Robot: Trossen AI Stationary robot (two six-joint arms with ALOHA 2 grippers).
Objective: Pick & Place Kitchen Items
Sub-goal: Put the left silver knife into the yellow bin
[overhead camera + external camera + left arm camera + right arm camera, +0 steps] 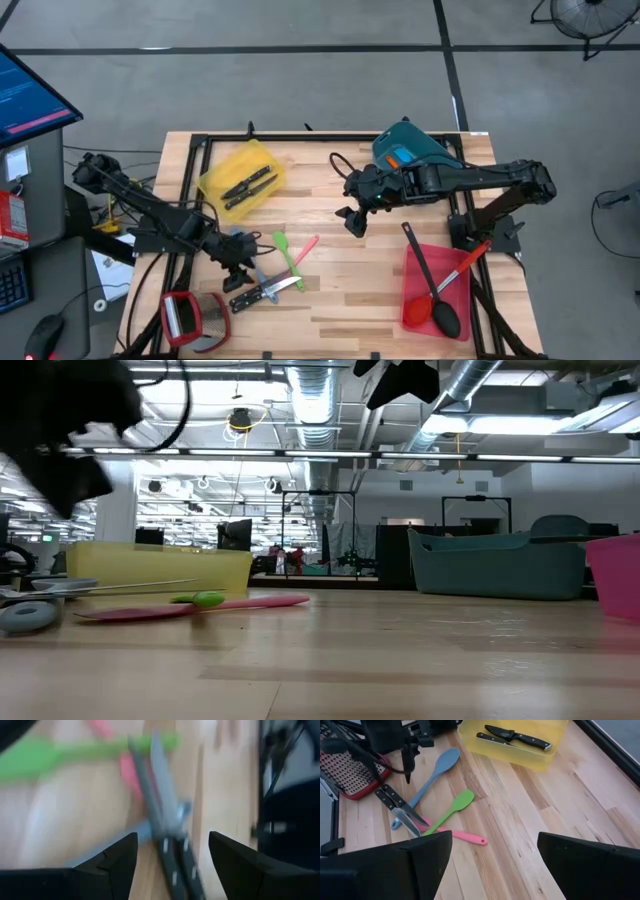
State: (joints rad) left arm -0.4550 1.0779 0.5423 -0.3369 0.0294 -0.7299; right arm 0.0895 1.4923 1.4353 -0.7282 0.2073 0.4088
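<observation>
Two black-handled knives [262, 292] lie side by side on the table near its front left, crossing a grey-blue spoon [435, 770], a green spatula [285, 255] and a pink spatula [303, 250]. My left gripper [240, 272] stands open just above the knives' handles [180, 870], one finger to either side and tilted down, touching nothing. My right gripper [352, 218] hangs open high over the table's middle with nothing between its fingers. A yellow bin [240, 178] holds two more knives [517, 737]. A red bin [437, 290] holds a black ladle [432, 285] and a red-handled tool [455, 275].
A teal bin [405, 150] stands at the far right, under the right arm. A red-framed grey box grater [185, 318] lies at the near left corner, close beside the left arm. Bare wood shows between the utensil pile and the red bin.
</observation>
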